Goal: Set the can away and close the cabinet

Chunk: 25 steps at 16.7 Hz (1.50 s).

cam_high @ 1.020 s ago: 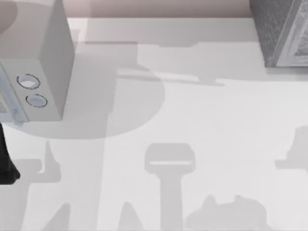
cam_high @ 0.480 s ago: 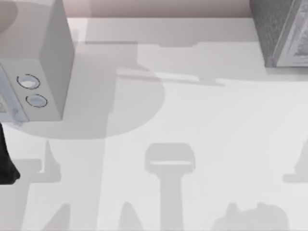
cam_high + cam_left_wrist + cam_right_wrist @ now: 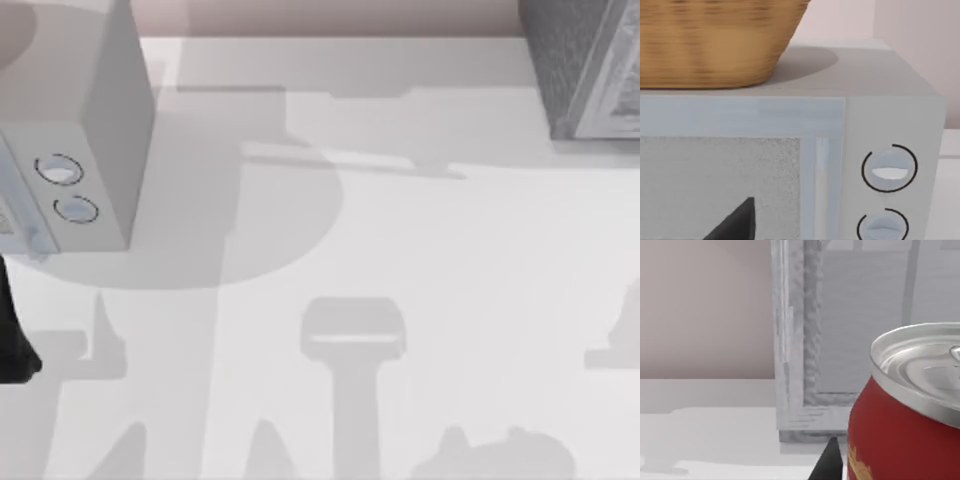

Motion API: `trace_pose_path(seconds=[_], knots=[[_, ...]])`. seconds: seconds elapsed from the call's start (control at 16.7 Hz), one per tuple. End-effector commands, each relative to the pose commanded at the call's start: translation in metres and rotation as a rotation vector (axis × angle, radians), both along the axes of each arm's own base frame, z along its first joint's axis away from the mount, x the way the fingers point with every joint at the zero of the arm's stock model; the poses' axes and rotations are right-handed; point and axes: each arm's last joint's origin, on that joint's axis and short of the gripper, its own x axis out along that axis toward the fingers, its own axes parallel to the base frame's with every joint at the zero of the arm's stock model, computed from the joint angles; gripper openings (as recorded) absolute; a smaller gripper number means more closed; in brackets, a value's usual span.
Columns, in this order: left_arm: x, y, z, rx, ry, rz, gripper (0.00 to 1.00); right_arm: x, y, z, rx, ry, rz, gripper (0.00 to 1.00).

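Close beside the right gripper (image 3: 830, 464), on the right wrist view, stands the can (image 3: 900, 430): red wall, a strip of yellow marking low on its side, shiny silver lid with a raised rim. A dark piece of the gripper rises just beside the can's red wall. I cannot tell from this whether the gripper is clamped on the can or standing wide of it.

Farther ahead of the right gripper, beyond the can, is the cabinet (image 3: 795, 365), its pale framed door panel (image 3: 865, 315) facing the camera. The can is outside the cabinet, well short of it. White table (image 3: 705, 435) lies between them, and a plain pinkish wall (image 3: 705, 305) stands behind.

Straight ahead of the left gripper (image 3: 737, 226) and near it is the smooth pale box (image 3: 890, 110), with two round dials (image 3: 889, 168) one above the other beside a speckled window. A woven basket (image 3: 715, 40) sits on its roof. Whether the left gripper is wide or narrow cannot be told.

From above, the left arm (image 3: 12, 330) is a dark shape at the table's left edge, just in front of the pale box. The cabinet is in the far right corner, with arm shadows across the table between.
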Motion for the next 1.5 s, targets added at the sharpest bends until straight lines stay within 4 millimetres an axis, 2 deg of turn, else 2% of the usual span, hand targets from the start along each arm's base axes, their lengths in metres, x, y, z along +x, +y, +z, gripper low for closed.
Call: trace_pose_path(seconds=[0.18,0.42,0.72,0.9,1.02,1.2,1.38,1.5], knots=[[0.0,0.0,0.0,0.0,0.0,0.0,1.0,0.002,0.002,0.043,-0.001,0.0,-0.001,0.0],[0.0,0.0,0.0,0.0,0.0,0.0,1.0,0.015,0.006,0.118,-0.001,0.0,-0.002,0.0],[0.0,0.0,0.0,0.0,0.0,0.0,1.0,0.053,0.016,0.214,-0.002,0.0,-0.002,0.0],[0.0,0.0,0.0,0.0,0.0,0.0,1.0,0.083,0.024,0.26,-0.002,0.0,-0.001,0.0],[0.0,0.0,0.0,0.0,0.0,0.0,1.0,0.103,0.031,0.284,-0.001,0.0,-0.001,0.0],[0.0,0.0,0.0,0.0,0.0,0.0,1.0,0.13,0.04,0.308,0.0,0.0,0.0,0.0],[0.0,0.0,0.0,0.0,0.0,0.0,1.0,0.147,0.046,0.321,0.0,0.0,0.001,0.0],[0.0,0.0,0.0,0.0,0.0,0.0,1.0,0.151,0.048,0.324,0.0,0.0,0.001,0.0]])
